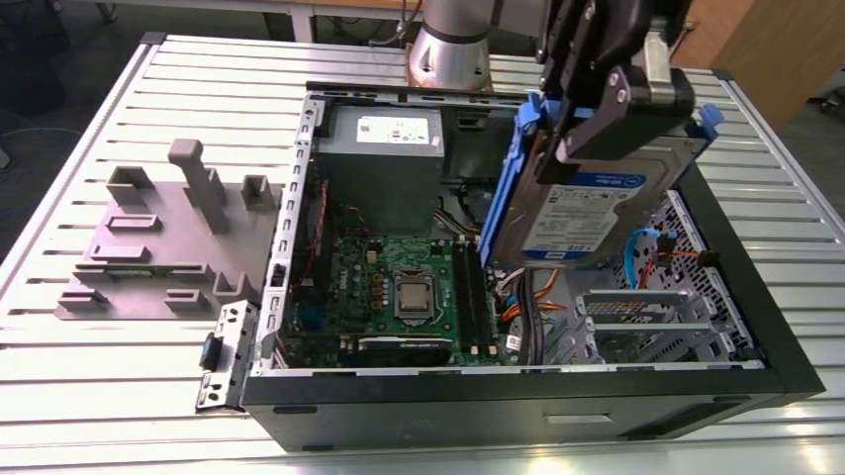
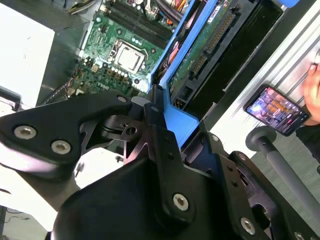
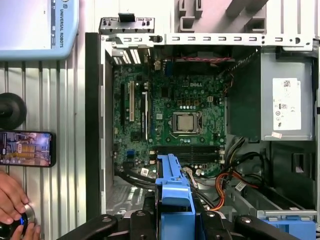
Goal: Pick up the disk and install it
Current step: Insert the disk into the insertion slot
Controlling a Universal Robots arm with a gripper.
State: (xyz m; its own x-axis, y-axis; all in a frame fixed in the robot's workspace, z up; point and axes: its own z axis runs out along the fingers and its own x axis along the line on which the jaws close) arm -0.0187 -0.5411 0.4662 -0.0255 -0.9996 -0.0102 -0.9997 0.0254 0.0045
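1. Gripper (image 1: pixel 610 139) and disk (image 1: pixel 595 213), exterior view: your jaws are clamped on the upper end of the disk. It hangs tilted, nearly on edge, with its white-and-blue label toward the camera. Its blue carrier frame (image 1: pixel 506 193) runs along the edge at the exterior view's left. You are holding it over the open computer case (image 1: pixel 528 411), above the gap between the motherboard (image 1: pixel 383 287) and the metal drive cage (image 1: pixel 647 322). The grey power supply (image 1: pixel 383 158) sits in the case behind the motherboard. A grey fixture (image 1: pixel 158 237) stands on the slatted table (image 1: pixel 79 386) at the exterior view's left of the case, well apart from the disk.

2. Second wrist view: you look past the black gripper (image 2: pixel 160 117), with the blue carrier frame (image 2: pixel 177 125) pinched between its jaws. The disk (image 2: pixel 200 55) shows its narrow edge running away from the jaws. Beyond it lies the motherboard (image 2: pixel 100 75) with its processor socket (image 2: pixel 131 57). A phone (image 2: pixel 277 110) lies on the table outside the case, and a person's hand (image 2: pixel 314 85) is near it.

3. First wrist view: the blue carrier frame (image 3: pixel 175 185) sticks out from between the gripper (image 3: pixel 175 217) jaws, over the memory-slot edge of the motherboard (image 3: pixel 175 100). The power supply (image 3: pixel 285 100) lies beside the board. Outside the case wall you have the phone (image 3: pixel 25 148), and the hand (image 3: pixel 12 200) touches a small round object (image 3: pixel 26 216).
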